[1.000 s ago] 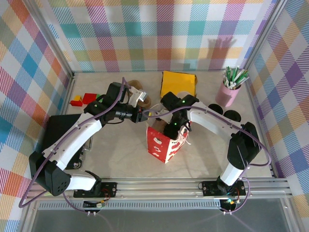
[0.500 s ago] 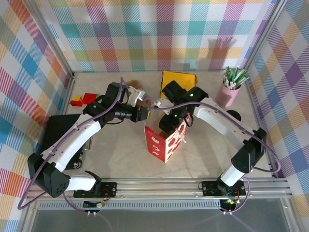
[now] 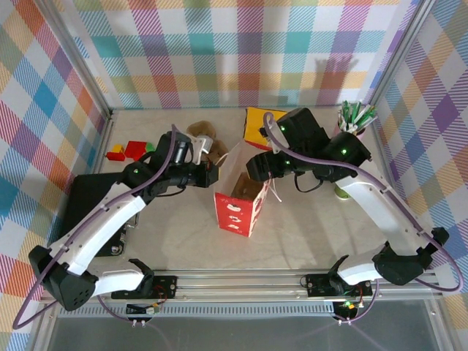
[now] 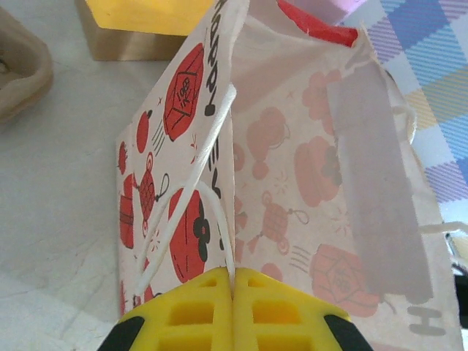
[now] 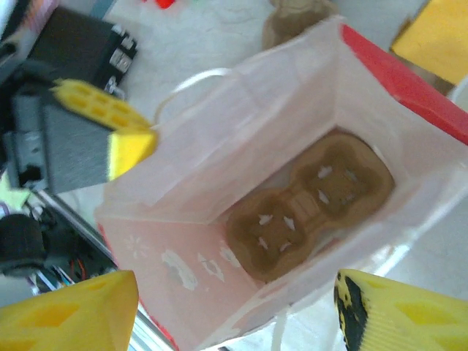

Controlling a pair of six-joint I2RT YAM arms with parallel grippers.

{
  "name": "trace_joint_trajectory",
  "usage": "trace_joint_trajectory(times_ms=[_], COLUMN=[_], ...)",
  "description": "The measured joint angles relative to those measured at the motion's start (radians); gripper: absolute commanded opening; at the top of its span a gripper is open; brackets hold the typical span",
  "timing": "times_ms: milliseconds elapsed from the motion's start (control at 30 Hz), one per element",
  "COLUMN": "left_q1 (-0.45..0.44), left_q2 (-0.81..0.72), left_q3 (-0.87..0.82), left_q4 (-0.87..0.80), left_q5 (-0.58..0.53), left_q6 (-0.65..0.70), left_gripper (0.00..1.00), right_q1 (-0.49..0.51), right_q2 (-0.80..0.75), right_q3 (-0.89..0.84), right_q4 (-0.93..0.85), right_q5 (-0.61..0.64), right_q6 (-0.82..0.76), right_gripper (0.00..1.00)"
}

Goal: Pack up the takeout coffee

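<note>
Pinches paper bag's (image 3: 235, 212) rim with left gripper (image 4: 232, 276), arm reaching forward. Hovers right gripper (image 5: 238, 285), spread and empty, above bag; brown carrier (image 5: 307, 201) inside. Takeout coffee (image 3: 341, 191) seemingly beneath right forearm, near right edge of table (image 3: 307, 238).

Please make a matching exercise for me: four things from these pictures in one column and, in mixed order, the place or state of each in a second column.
Column one:
1. left arm's fingers
2. right arm's fingers
3. brown cup carrier
4. red blocks

Column two:
A. lying at the bottom inside the bag
B. open, over the bag's mouth
C. at the back left of the table
D. shut on the rim of the paper bag

Pairs: 1-D, 2-B, 3-A, 4-C
</note>
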Motion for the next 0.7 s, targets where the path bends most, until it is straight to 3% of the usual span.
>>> trace_joint_trajectory(times_ms=[33, 133, 233, 333, 533, 700], left_q1=[-0.002, -0.005, -0.005, -0.005, -0.030, -0.089], left_q2=[-0.013, -0.047, -0.055, -0.051, -0.035, 0.052], left_q3=[0.000, 0.000, 0.015, 0.071, 0.283, 0.401], left_q4=[-0.009, -0.040, -0.106, -0.195, -0.301, -0.350], left_q5=[-0.013, -0.062, -0.124, -0.185, -0.280, -0.315], left_q6=[-0.016, -0.053, -0.080, -0.090, -0.096, -0.124], left_gripper=[0.02, 0.34, 0.45, 0.47, 0.42, 0.37], right_q1=[0.000, 0.000, 0.000, 0.000, 0.000, 0.000], right_q2=[-0.010, -0.024, -0.008, 0.028, 0.115, 0.155], right_q3=[-0.023, -0.087, -0.123, -0.125, -0.125, -0.126], right_q4=[0.004, 0.011, 0.032, 0.064, 0.144, 0.174], right_q5=[0.013, 0.047, 0.076, 0.083, 0.060, 0.055], right_q6=[0.039, 0.134, 0.198, 0.236, 0.273, 0.288], right_gripper=[0.71, 0.72, 0.72, 0.72, 0.69, 0.50])
